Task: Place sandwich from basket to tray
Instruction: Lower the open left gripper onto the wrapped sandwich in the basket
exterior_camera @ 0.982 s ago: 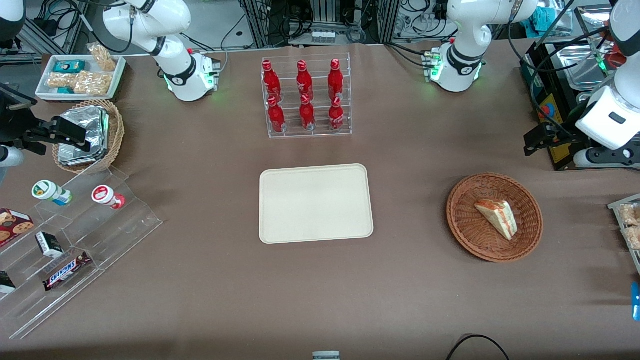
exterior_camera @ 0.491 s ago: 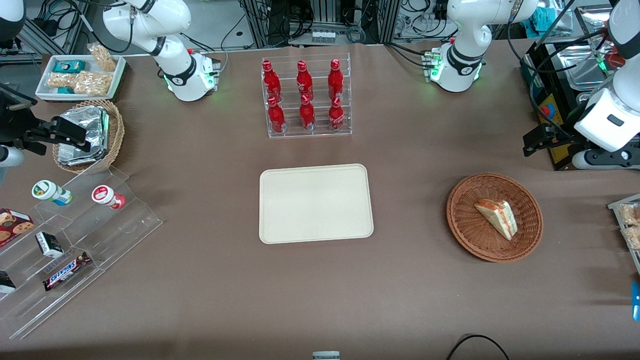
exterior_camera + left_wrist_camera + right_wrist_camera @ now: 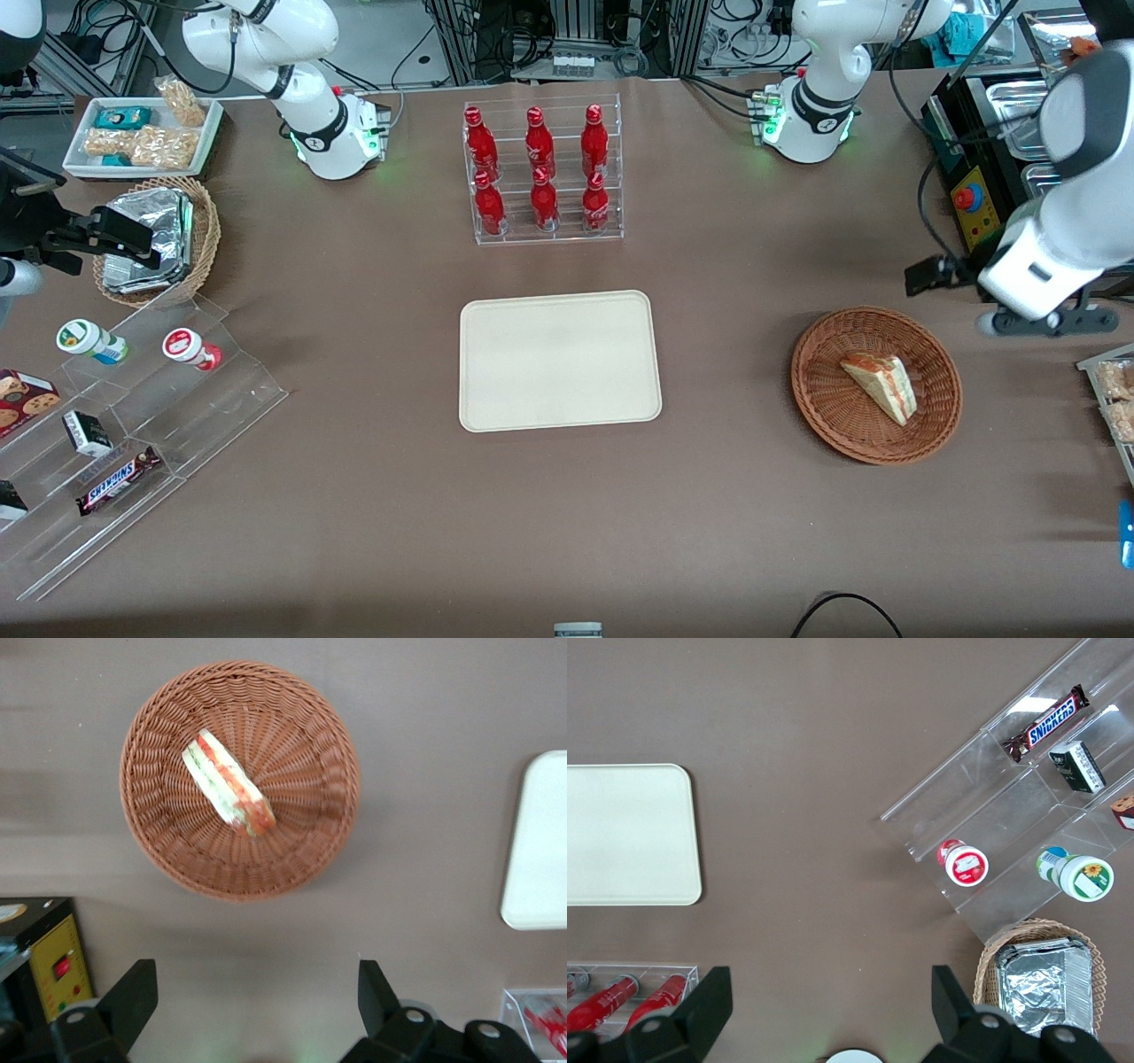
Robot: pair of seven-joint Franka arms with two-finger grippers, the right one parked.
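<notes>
The sandwich (image 3: 880, 386), a pale wedge with red-orange and green layers, lies in the reddish-brown wicker basket (image 3: 819, 390) toward the working arm's end of the table. It also shows in the left wrist view (image 3: 229, 784), in the basket (image 3: 301, 846). My left gripper (image 3: 1019, 310) hangs high over the bare table, just farther from the front camera than the basket. It is open and empty (image 3: 255, 992), with its fingers (image 3: 133, 992) wide apart. The cream-beige tray (image 3: 560, 306) lies at the table's middle with nothing on it; its edge also shows in the left wrist view (image 3: 536, 842).
A clear rack of red bottles (image 3: 542, 173) stands farther from the front camera than the tray. A black box with a red button (image 3: 970, 199) sits by the working arm. A tan basket of foil packets (image 3: 159, 235) and clear snack shelves (image 3: 133, 416) lie toward the parked arm's end.
My left arm has mostly moved down, carrying the gripper lower over the table. The sandwich, basket and tray have not moved.
</notes>
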